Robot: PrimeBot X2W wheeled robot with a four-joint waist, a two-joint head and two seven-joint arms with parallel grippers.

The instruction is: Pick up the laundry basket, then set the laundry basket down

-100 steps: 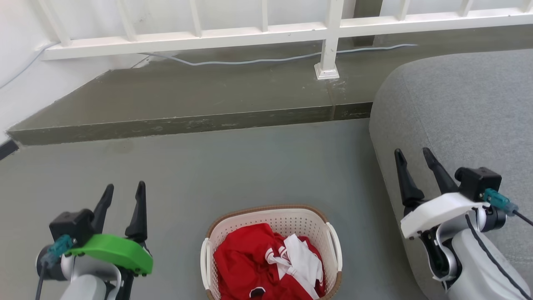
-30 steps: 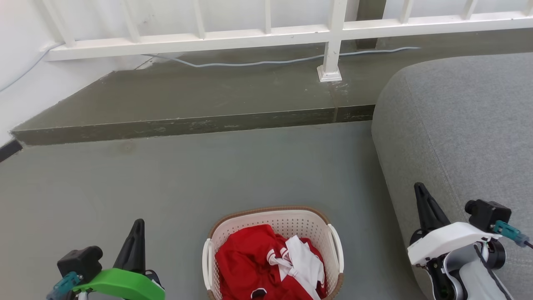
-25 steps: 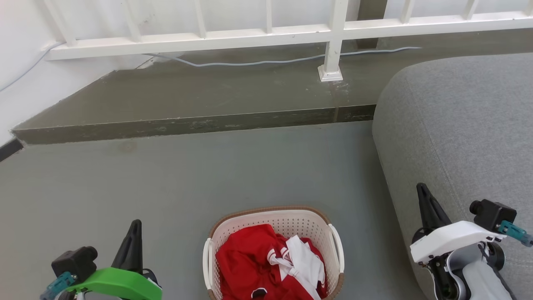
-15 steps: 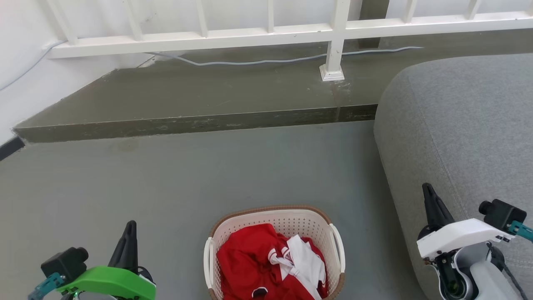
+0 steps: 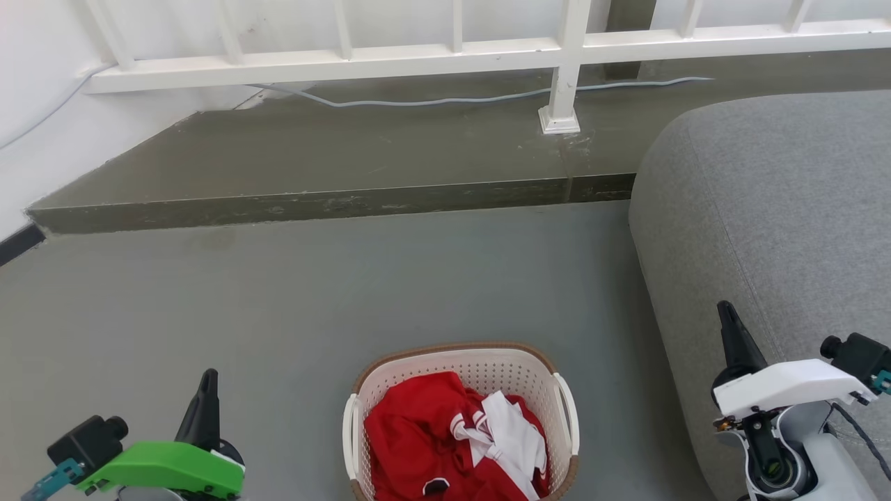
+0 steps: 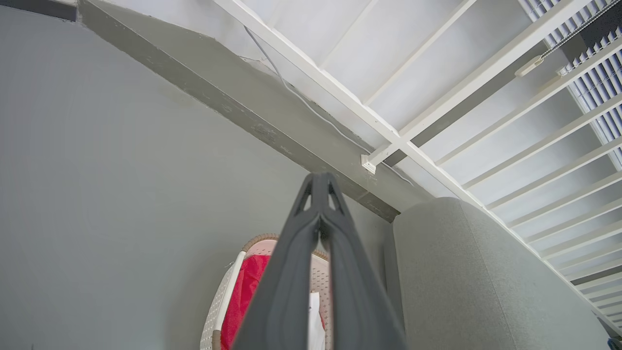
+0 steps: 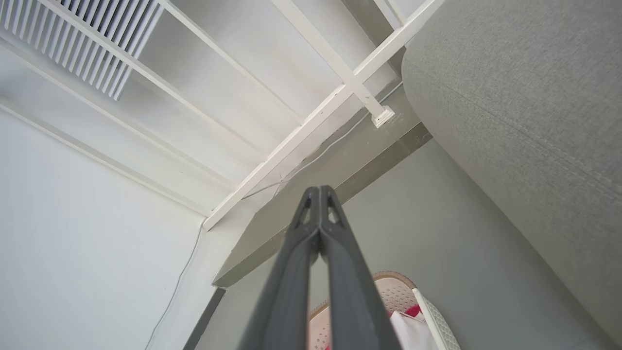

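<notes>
Laundry basket (image 5: pixel 480 369) untouched; L+R grippers (image 6: pixel 319 181) (image 7: pixel 318 192) closed

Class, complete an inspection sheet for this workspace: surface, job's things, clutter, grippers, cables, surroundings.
surface: grey floor, smooth.
job's things: laundry basket upright on the floor, holding red and white clothes.
clutter: nothing seen.
grippers: left gripper and right gripper flank the basket, apart from it, jaws shut, empty.
cables: pale cable lying along the raised ledge.
surroundings: white railing above the ledge, grey sofa on the right.
</notes>
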